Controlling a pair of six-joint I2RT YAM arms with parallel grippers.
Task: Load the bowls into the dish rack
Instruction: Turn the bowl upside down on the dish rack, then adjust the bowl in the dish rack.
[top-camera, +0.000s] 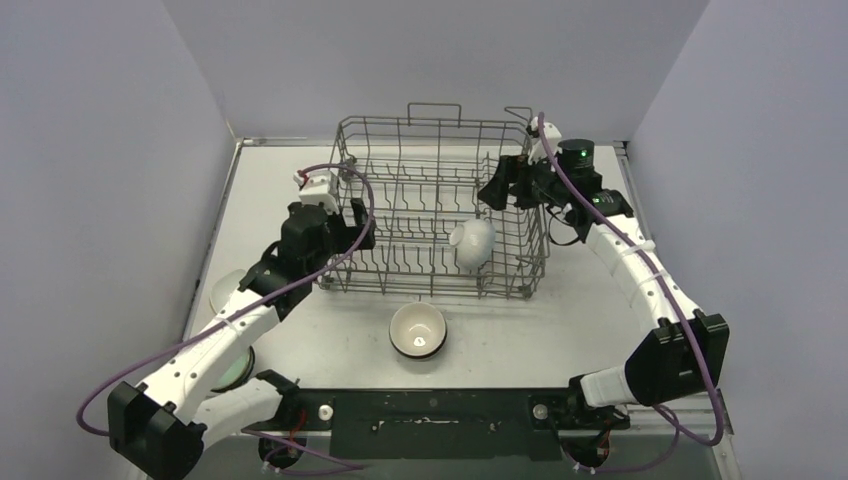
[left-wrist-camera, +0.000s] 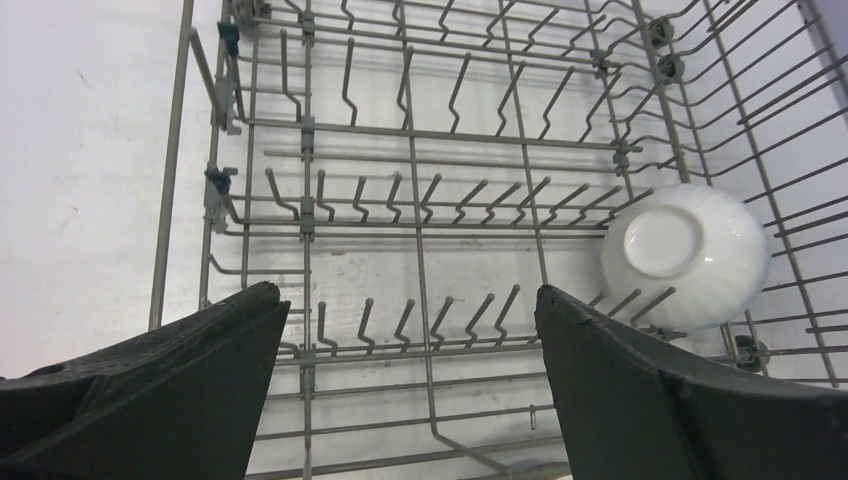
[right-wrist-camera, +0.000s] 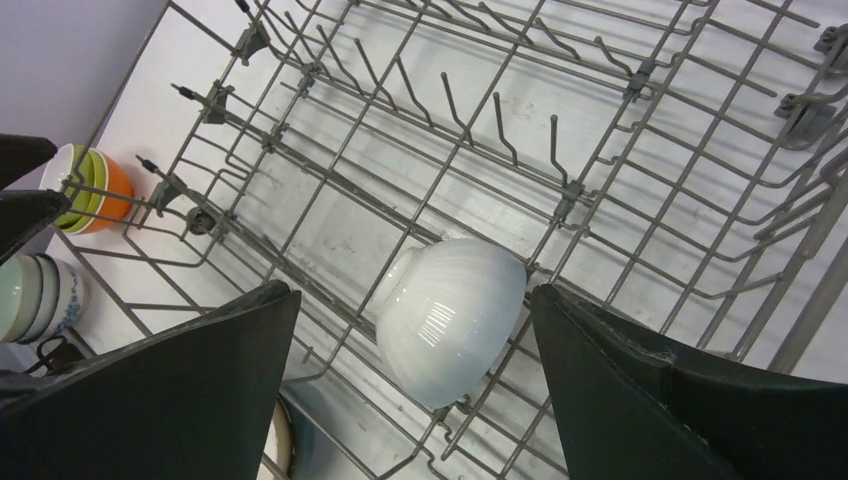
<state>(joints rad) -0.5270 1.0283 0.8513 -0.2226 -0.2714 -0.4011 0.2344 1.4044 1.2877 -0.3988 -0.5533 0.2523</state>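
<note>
Left end effector (left-wrist-camera: 408, 292) and right end effector (right-wrist-camera: 415, 290) wide open, empty; one white bowl (left-wrist-camera: 685, 255) in dish rack (top-camera: 535, 250)

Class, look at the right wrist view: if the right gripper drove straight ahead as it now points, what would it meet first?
Probably the white bowl, centred between the right gripper's open fingers; its depth is unclear.

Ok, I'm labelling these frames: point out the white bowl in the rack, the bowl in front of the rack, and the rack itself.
White bowl (right-wrist-camera: 450, 320), right wrist view, ribbed outer wall.
Front bowl (top-camera: 417, 330), top view, inside bottom.
Dish rack (top-camera: 533, 235), top view, right side wall.
</note>
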